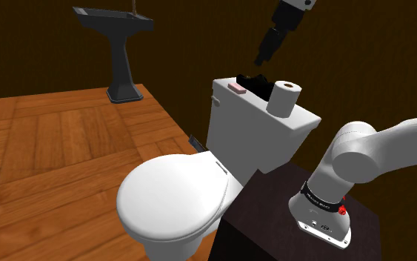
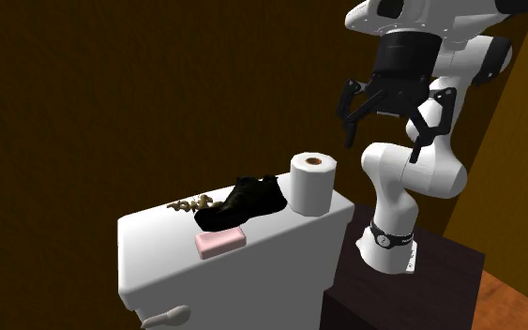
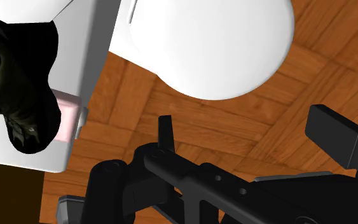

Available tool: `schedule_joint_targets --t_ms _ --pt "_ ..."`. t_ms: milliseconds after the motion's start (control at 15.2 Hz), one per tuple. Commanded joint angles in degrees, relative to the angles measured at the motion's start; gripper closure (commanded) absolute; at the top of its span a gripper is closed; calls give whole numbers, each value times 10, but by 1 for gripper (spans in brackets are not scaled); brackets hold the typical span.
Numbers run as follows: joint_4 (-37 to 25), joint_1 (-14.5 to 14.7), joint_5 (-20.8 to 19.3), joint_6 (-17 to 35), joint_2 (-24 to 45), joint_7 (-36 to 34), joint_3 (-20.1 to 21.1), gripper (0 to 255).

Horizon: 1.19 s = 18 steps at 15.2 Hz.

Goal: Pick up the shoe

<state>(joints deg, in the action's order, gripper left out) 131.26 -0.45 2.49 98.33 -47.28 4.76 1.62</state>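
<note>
Shoe (image 2: pixel 241 204), black, lies on the toilet tank lid (image 2: pixel 158 234) beside the paper roll (image 2: pixel 311 185); the claw (image 2: pixel 382 142) hangs above it, fingers spread, well apart.

The shoe (image 2: pixel 241 202) is lying on the toilet tank (image 2: pixel 154 242), the paper roll (image 2: pixel 311 184) standing just beside it on the second exterior view's right, the soap bar (image 2: pixel 220 242) lying just before it. A knotted thing (image 2: pixel 191 203) is resting at the shoe's end on that view's left. The gripper (image 2: pixel 381 148) is hanging above and right of the roll, apart from it. In the shoulder view the pedestal sink (image 1: pixel 121 63) is standing far left on the floor (image 1: pixel 51 148), the stand (image 1: pixel 273 222) sitting near, right of the toilet bowl (image 1: pixel 173 196).
</note>
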Motion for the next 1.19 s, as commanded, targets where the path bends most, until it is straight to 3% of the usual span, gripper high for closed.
schedule_joint_targets --t_ms 0,660,1122 --pt "0 0 0 0 0 0 0 0" --pt "85 -26 -30 167 9 134 -140 0" --pt "94 -17 -22 284 69 242 -256 0"
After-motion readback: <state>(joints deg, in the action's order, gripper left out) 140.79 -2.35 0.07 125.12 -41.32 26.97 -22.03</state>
